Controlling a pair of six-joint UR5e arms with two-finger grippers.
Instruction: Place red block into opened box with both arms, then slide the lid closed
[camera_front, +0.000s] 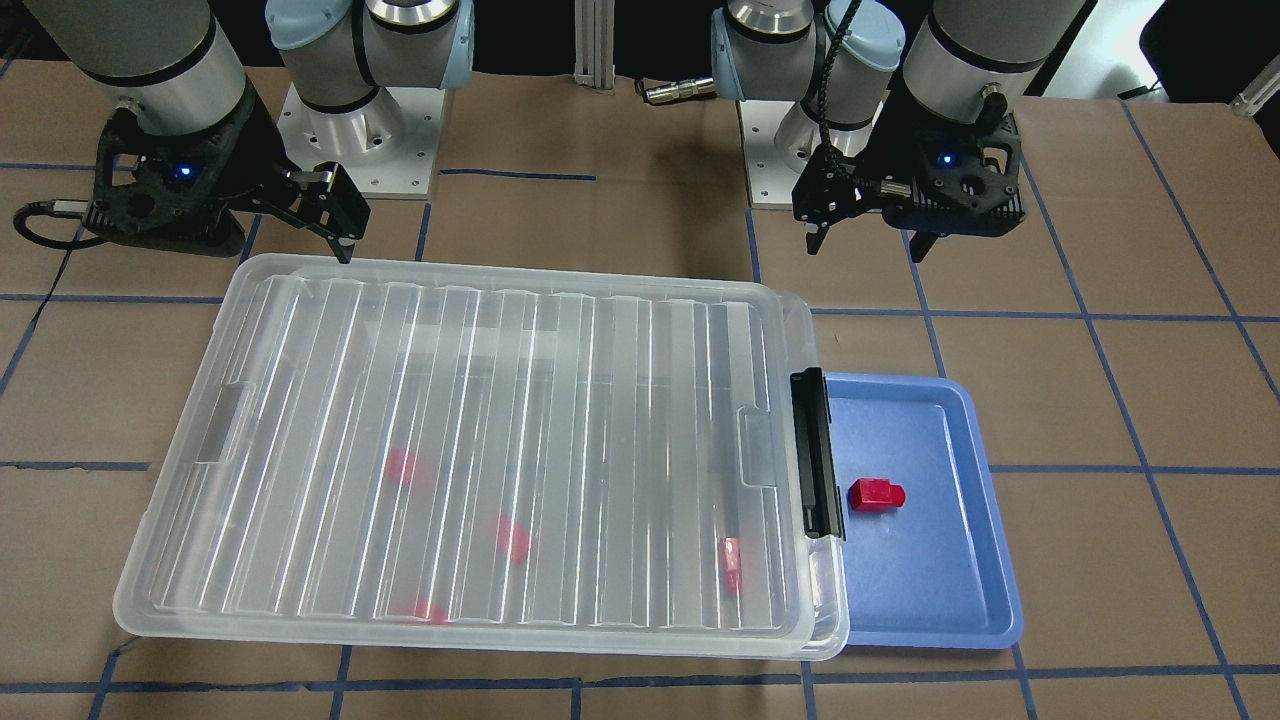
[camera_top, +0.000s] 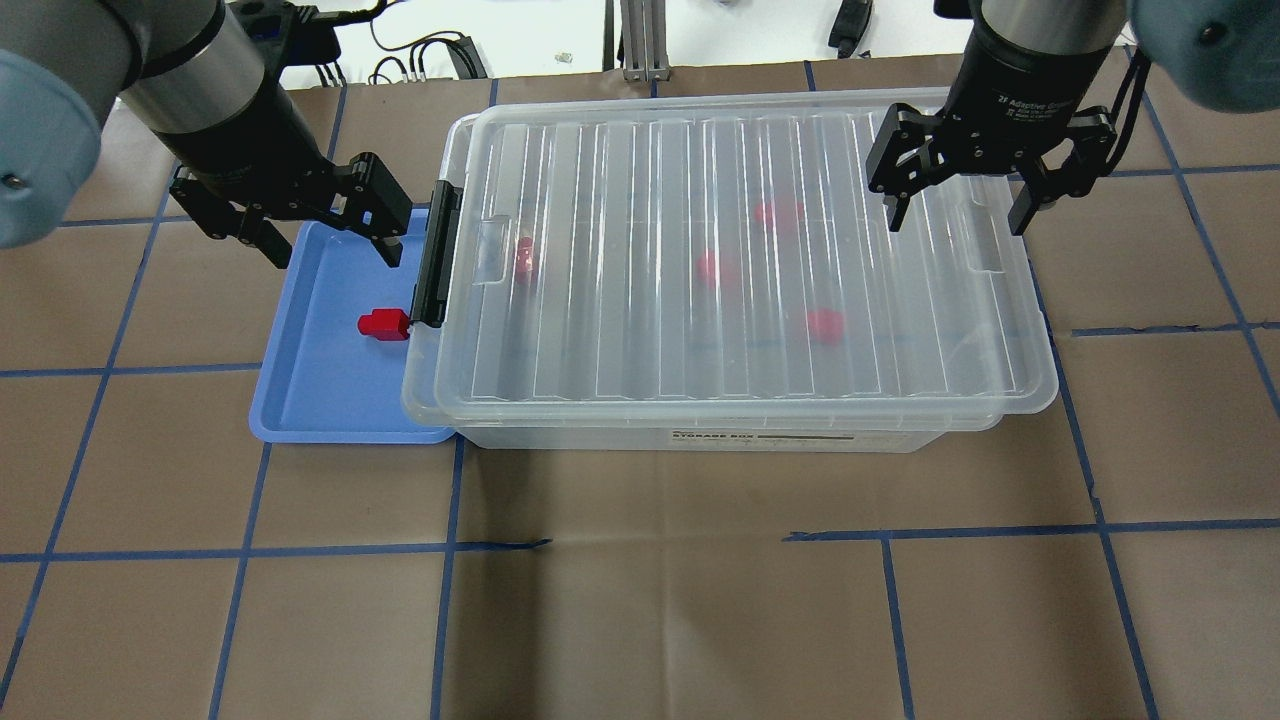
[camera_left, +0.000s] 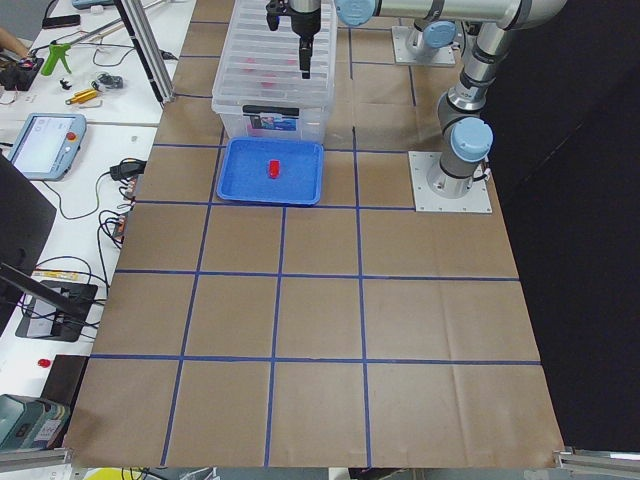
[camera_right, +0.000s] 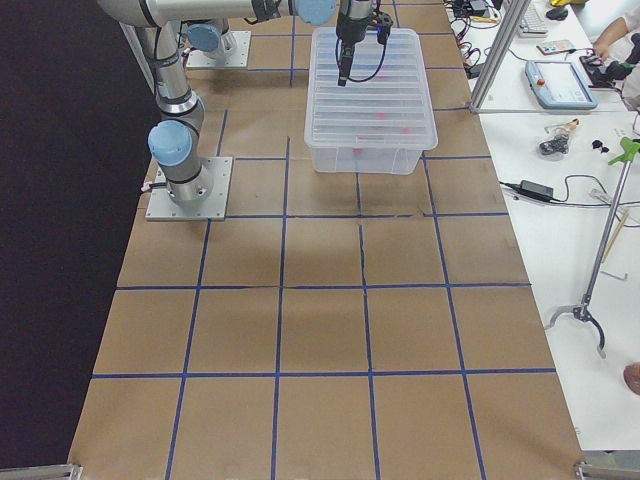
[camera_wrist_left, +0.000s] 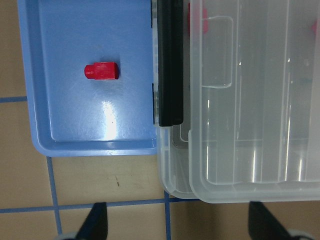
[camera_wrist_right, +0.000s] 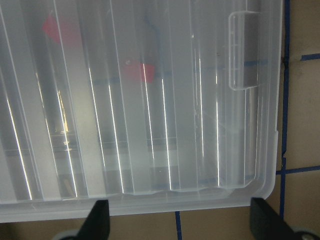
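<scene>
One red block (camera_front: 877, 494) (camera_top: 384, 324) (camera_wrist_left: 102, 71) lies on its side in the blue tray (camera_top: 320, 400), close to the box's black latch bar (camera_top: 437, 255). The clear box (camera_top: 700, 438) holds several more red blocks, blurred through the ribbed lid (camera_front: 480, 440) (camera_top: 740, 250). The lid rests on the box and covers nearly all of it, with a narrow strip of rim (camera_wrist_left: 172, 165) showing at the latch end. My left gripper (camera_top: 335, 250) (camera_front: 868, 245) hangs open above the tray's robot-side edge, holding nothing. My right gripper (camera_top: 957, 222) (camera_wrist_right: 182, 220) is open and empty over the lid's other end, near its tab (camera_wrist_right: 243, 50).
The brown paper table (camera_top: 640, 600) has a blue tape grid. The two arm bases (camera_front: 360, 150) (camera_front: 790, 160) stand behind the box. A bench with tools, cables and a tablet (camera_left: 45, 145) runs along the side of the table opposite the arm bases, and a person's hand (camera_right: 600, 45) shows at the bench.
</scene>
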